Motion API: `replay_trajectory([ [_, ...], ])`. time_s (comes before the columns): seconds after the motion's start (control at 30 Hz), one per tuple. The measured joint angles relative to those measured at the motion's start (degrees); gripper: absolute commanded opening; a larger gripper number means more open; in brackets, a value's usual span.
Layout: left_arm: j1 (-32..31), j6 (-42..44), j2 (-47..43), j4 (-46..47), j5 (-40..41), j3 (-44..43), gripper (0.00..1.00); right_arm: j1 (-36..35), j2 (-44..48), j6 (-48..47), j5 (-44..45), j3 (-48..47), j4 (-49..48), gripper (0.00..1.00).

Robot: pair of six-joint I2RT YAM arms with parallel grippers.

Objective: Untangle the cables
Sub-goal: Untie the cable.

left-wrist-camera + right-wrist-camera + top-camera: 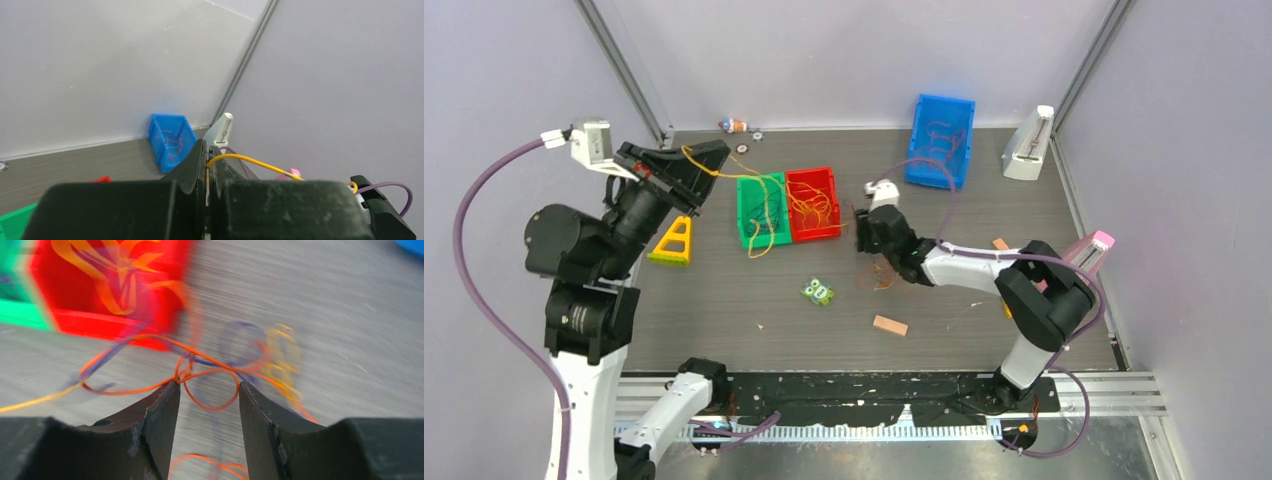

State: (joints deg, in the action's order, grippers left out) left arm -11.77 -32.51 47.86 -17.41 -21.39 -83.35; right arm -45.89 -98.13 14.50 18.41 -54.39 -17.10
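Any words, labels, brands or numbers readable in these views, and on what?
No text can be read in any view.
Too small to read: printed marks on the small green-and-white item lying on the dark table.
Too small to read: anything on the small orange-and-blue object at the far edge.

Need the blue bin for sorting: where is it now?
In the top view, the blue bin sits far right by the back wall, just left of the white wedge-shaped object.
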Motion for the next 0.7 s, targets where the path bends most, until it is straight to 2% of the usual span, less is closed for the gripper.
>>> replay_trajectory([
  [0.07,0.0,0.52,-1.09,-1.03,1.51,-0.37,0.0,4.24,1.86,3.78,1.29,3.06,2.89,0.52],
  [0.23,0.0,2.45,-3.85,-2.45,4.94,-0.52,0.0,21.24,7.34,11.47,-1.22,13.7,4.98,0.53],
  [0.3,0.0,2.97,-3.96,-2.89,5.99,-0.52,0.0,25.44,8.33,12.57,-1.95,16.04,6.38,0.57],
  [0.33,0.0,3.1,-3.91,-3.04,6.49,-0.35,0.0,26.62,8.81,12.74,-2.4,16.94,7.43,0.6],
  [0.47,0.0,3.19,-3.63,-3.04,6.88,1.38,0.0,26.84,13.25,12.35,-6.12,18.64,9.25,0.85],
  [0.53,0.0,3.15,-3.04,-2.95,6.6,2.54,0.0,26.69,17.4,11.67,-8.92,19.54,9.42,0.88],
  [0.7,0.0,3.17,-0.83,-2.56,5.73,6.4,0.0,26.53,27.34,9.25,-15.04,20.11,9.44,0.9],
])
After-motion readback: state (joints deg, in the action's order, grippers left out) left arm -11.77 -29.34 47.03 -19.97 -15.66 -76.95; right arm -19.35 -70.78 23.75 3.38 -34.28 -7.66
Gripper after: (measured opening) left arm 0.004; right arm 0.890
